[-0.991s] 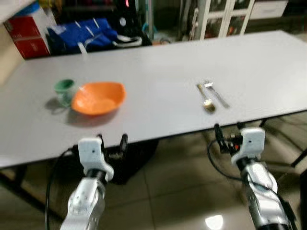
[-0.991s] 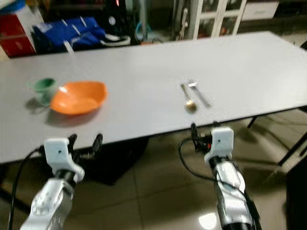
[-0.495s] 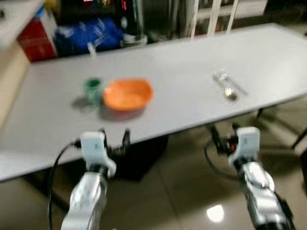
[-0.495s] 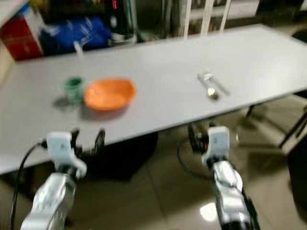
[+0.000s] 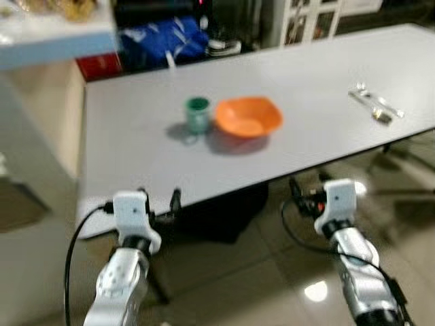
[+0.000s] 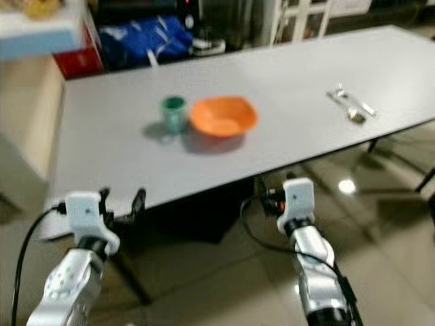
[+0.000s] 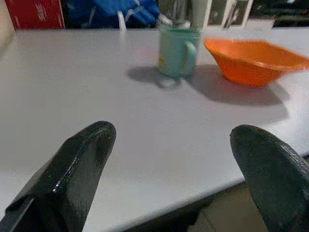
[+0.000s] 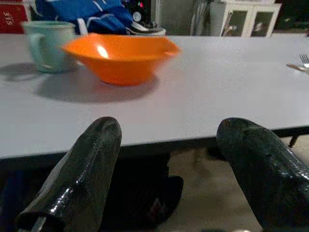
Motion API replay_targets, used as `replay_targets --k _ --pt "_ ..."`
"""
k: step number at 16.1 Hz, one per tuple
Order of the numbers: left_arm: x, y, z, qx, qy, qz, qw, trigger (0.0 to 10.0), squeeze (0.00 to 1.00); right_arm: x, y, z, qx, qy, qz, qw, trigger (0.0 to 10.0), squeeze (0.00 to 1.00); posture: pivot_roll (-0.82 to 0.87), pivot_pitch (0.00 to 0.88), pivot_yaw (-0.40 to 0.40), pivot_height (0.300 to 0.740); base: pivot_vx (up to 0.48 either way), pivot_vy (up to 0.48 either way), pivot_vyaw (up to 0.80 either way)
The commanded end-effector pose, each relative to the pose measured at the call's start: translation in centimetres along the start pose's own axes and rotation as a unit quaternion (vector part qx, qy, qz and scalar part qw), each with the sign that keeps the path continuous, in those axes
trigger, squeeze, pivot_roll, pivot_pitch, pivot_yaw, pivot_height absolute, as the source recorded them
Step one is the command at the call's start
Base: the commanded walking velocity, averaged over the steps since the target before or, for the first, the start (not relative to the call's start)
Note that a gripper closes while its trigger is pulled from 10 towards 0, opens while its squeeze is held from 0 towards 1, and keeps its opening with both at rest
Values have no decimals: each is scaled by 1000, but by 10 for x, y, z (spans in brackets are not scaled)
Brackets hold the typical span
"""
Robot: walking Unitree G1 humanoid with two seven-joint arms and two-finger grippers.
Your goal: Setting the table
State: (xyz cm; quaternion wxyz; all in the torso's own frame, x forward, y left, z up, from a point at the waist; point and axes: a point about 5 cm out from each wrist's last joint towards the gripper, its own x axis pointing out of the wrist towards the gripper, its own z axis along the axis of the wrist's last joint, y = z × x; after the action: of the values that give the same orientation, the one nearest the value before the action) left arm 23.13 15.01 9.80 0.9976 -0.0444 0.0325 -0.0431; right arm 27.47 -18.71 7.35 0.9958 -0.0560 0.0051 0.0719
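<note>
An orange bowl (image 5: 248, 116) sits on the white table (image 5: 136, 149), with a green mug (image 5: 198, 114) just to its left. A fork and spoon (image 5: 376, 106) lie near the table's right front edge. My left gripper (image 5: 158, 200) is held open just before the table's front edge, left of the mug, with nothing between its fingers (image 7: 72, 169). My right gripper (image 5: 307, 191) is open just before the table edge, in front of the bowl (image 8: 118, 55). The mug (image 7: 177, 50) and bowl (image 7: 256, 60) stand ahead of the left gripper.
A blue bag (image 5: 160, 37) and a red box (image 5: 102, 64) lie behind the table. A white cabinet (image 5: 312, 20) stands at the back. A counter or shelf edge (image 5: 54, 30) rises at the far left. Glossy tiled floor (image 5: 272, 272) lies below.
The camera has swung left, so the bowl, mug and cutlery sit further right in view. Both grippers stay open at the table edge.
</note>
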Motion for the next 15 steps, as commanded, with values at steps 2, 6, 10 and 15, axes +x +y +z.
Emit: replay_targets --k 2,6,10,15 --pt "-1 5 0 9 3 7 1000 10000 0 4 5 7 -3 -13 9 1000 10000 0 -125 13 53 740 0 480 756" --pt "0 4 1 13 3 3 1000 10000 0 5 7 7 -1 -13 12 1000 10000 0 -125 13 55 740 0 480 750" --pt "0 2 2 16 3 0 1000 10000 0 7 8 6 2 -8 13 1000 10000 0 -121 16 56 740 0 480 741" --pt "4 4 3 28 7 -6 1000 10000 0 8 14 12 6 -25 15 1000 10000 0 -122 12 60 740 0 480 96"
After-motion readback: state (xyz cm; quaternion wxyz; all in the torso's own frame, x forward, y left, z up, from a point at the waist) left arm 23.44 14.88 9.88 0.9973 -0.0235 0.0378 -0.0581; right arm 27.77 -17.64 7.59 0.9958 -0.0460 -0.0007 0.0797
